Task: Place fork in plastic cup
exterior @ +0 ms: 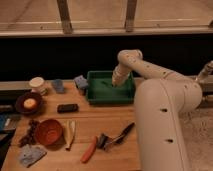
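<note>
The green tray (98, 94) stands at the back of the wooden table. My gripper (116, 83) hangs low over the tray's right half, at the end of the white arm (150, 70). A small thin greyish mark (102, 81) lies in the tray just left of the gripper; it may be the fork, but I cannot tell for sure. A small bluish plastic cup (58, 86) stands upright left of the tray, well apart from the gripper. A white cup (36, 84) stands further left.
A blue sponge (81, 81) sits against the tray's left side. On the table are a dark plate with an orange (29, 103), a black block (67, 107), a red bowl (48, 131), an orange-handled tool (90, 149) and a black-handled tool (120, 136).
</note>
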Motion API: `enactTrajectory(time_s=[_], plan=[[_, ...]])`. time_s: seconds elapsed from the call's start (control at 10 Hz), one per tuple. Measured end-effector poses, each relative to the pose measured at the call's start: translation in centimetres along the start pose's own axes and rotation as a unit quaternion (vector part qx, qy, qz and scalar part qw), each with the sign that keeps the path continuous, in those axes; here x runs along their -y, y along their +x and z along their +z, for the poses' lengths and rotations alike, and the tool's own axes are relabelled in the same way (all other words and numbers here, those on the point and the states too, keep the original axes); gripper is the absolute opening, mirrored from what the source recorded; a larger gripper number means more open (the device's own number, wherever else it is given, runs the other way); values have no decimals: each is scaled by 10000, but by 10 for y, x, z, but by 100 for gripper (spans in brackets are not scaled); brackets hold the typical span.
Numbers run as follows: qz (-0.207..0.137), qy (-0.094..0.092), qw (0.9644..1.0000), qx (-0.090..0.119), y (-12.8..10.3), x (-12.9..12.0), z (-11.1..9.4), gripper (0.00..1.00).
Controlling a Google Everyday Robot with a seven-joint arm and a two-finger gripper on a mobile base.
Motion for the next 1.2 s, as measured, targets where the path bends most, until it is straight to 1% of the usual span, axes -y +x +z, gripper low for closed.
enactTrajectory(time_s=[0.2, 0.3, 0.4, 0.6, 0.8, 0.9, 1.0, 1.2], plan=[[44, 95, 9998, 150, -2, 4, -15, 0], [26, 139, 9997, 192, -5, 4, -19, 0], [-43, 206, 9994, 259, -12, 1, -28, 0], [-208, 282, 9988, 347, -26, -8, -40, 0], [-444, 342, 9975, 420, -42, -24, -44, 0], [-501, 350, 9972, 435, -45, -28, -45, 0], [-581, 399, 9964, 473, -50, -31, -49, 0], [-695, 489, 9947, 581, -58, -37, -62, 0]])
